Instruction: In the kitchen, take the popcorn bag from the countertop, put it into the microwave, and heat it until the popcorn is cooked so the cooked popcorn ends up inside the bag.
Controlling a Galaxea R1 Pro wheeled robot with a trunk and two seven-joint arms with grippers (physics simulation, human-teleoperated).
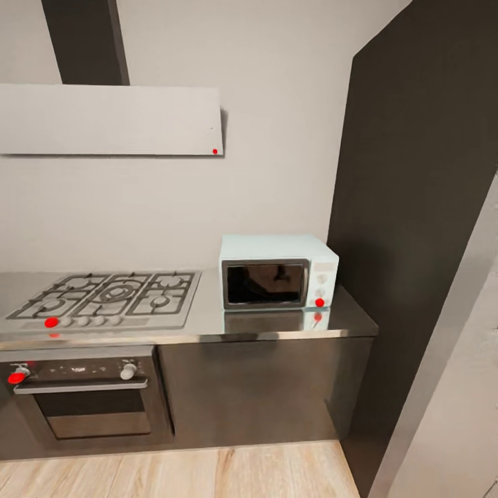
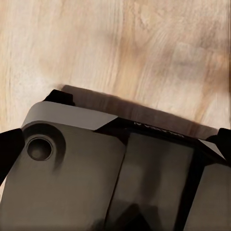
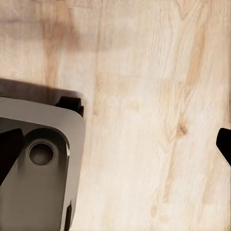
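The microwave (image 1: 279, 271) stands on the table (image 1: 207, 319) against the pale wall, its dark glass door shut and facing forward, white knobs and a red dot down its right side; it sits just right of the hob (image 1: 107, 297), near the table's right end and beside a tall dark cabinet (image 1: 415, 207); an oven (image 1: 86, 398) with a steel handle is set below the hob, a red knob at its left; a flat white hood (image 1: 111, 119) hangs above the hob; light wood floor (image 1: 173, 474) runs along the cabinet fronts. In the left wrist view the left gripper (image 2: 118, 144) points down at the robot's grey base (image 2: 72, 178) and the floor, its dark fingertips at the picture's edges, spread wide with nothing between; in the right wrist view the right gripper (image 3: 118, 149) is likewise spread wide over the floor, beside the base's corner.
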